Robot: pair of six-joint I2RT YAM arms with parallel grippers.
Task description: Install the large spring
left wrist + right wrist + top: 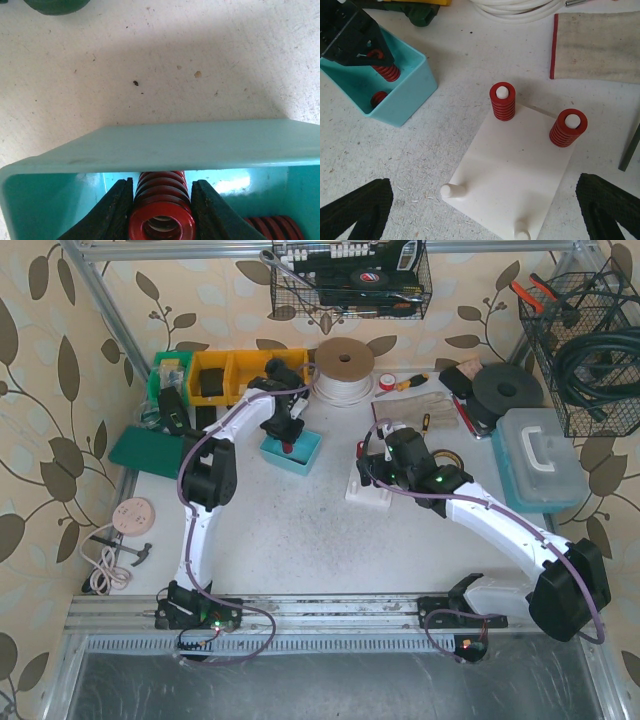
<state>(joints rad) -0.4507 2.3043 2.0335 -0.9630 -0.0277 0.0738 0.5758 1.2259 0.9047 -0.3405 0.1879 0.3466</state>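
Observation:
My left gripper (161, 212) is down inside the teal bin (165, 147), its black fingers (112, 212) opening around a large red spring (161, 220); this also shows in the right wrist view (382, 69). More red springs (272, 225) lie in the bin. A white base plate (517, 170) lies on the table with red springs on its two far pegs (502, 101) (568, 127) and two bare near pegs (451, 190). My right gripper (485, 210) is open and empty above the plate's near edge.
In the top view, the teal bin (292, 452) sits left of the plate (368, 490). Yellow and green parts bins (215, 375), a cord coil (343, 368), tape rolls and a blue case (540, 460) stand around. A cloth (600, 45) lies beyond the plate.

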